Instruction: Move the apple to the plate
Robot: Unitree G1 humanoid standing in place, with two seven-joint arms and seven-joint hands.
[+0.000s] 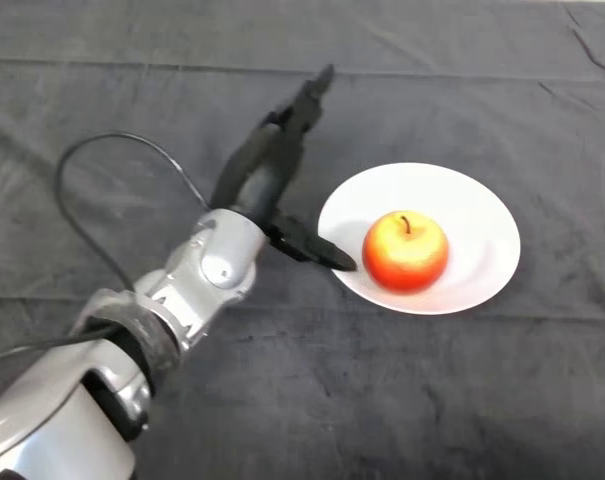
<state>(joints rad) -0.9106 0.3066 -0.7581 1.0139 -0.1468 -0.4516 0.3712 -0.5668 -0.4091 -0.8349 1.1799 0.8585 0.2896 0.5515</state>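
Sitting upright w/ stem up, red-yellow apple rests on white plate atop cloth-draped table; robot's left hand, fingers straight & apart, holds nothing beside plate — task looks done, only arm retreat left.

- table under dark grey cloth, creased, fills view
- white plate lies directly on cloth, right of centre
- apple sits on plate, not on cloth

Lab-style test bench: bare table under dark cloth.
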